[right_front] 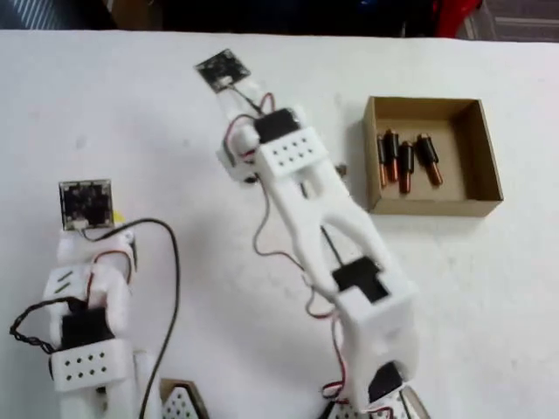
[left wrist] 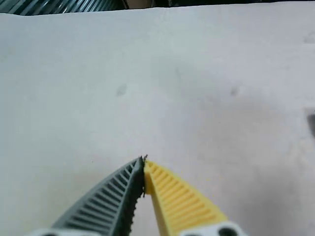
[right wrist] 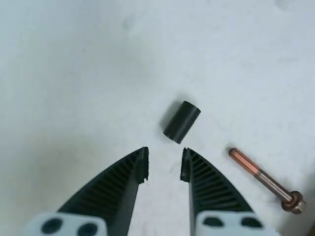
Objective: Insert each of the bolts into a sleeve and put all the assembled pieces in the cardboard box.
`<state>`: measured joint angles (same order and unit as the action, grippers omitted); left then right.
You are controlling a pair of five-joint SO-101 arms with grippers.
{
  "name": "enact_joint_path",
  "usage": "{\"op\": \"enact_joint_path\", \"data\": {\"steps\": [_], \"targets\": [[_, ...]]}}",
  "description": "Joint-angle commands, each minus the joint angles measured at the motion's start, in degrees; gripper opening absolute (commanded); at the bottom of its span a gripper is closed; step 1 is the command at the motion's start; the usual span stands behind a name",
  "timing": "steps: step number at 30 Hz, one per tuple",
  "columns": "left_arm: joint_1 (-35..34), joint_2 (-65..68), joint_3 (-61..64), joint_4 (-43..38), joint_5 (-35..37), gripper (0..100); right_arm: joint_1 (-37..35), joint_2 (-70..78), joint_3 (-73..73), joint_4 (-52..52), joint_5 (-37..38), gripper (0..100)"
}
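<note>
At the near left of the white table (right_front: 489, 288), the left gripper (left wrist: 143, 164) is held low over bare surface. Its grey and yellow fingers (left wrist: 177, 196) are pressed together with nothing between them. Farther in, toward the middle, the right gripper (right wrist: 164, 162) is held over the table, its black fingers (right wrist: 118, 187) spread apart and empty. Just beyond their tips, a short black cylindrical sleeve (right wrist: 182, 122) is seen lying on its side, untouched. A copper-coloured metal bolt (right wrist: 266, 179) with a flanged head is laid near it, apart from the sleeve and not yet inserted. At the far right an open brown cardboard box (right_front: 432, 208) is placed. Four assembled pieces (right_front: 404, 160), each a copper bolt carried in a black sleeve, are seen lying side by side inside it.

The task is judged to be well advanced: four pairs are joined and boxed, while one bolt and one sleeve are left loose. What remains, as far as can be seen, is for this sleeve to be picked up, the bolt to be pushed into it, and the finished piece to be set in the box. Whether further loose parts are hidden beneath the right arm cannot be told.
</note>
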<state>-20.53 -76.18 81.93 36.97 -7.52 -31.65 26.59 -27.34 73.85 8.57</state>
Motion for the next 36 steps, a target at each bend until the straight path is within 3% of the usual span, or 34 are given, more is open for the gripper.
{"op": "enact_joint_path", "data": {"steps": [1, 10, 17, 36], "targets": [[-0.75, -0.66, 0.44, -0.88, -0.44, 3, -0.84, 5.76, -12.31, 2.77, -4.31, 10.5], [-0.75, -0.66, 0.53, -0.88, -0.53, 3, -1.01, 22.02, -39.03, 14.64, -7.03, 10.2], [-0.75, -0.66, 0.62, -0.88, -0.53, 3, -1.27, 29.76, -51.34, 20.09, -10.02, 10.2], [-0.75, -0.66, 0.62, -0.88, -0.53, 3, -0.57, 34.77, -52.66, 20.97, -9.93, 10.1]]}}
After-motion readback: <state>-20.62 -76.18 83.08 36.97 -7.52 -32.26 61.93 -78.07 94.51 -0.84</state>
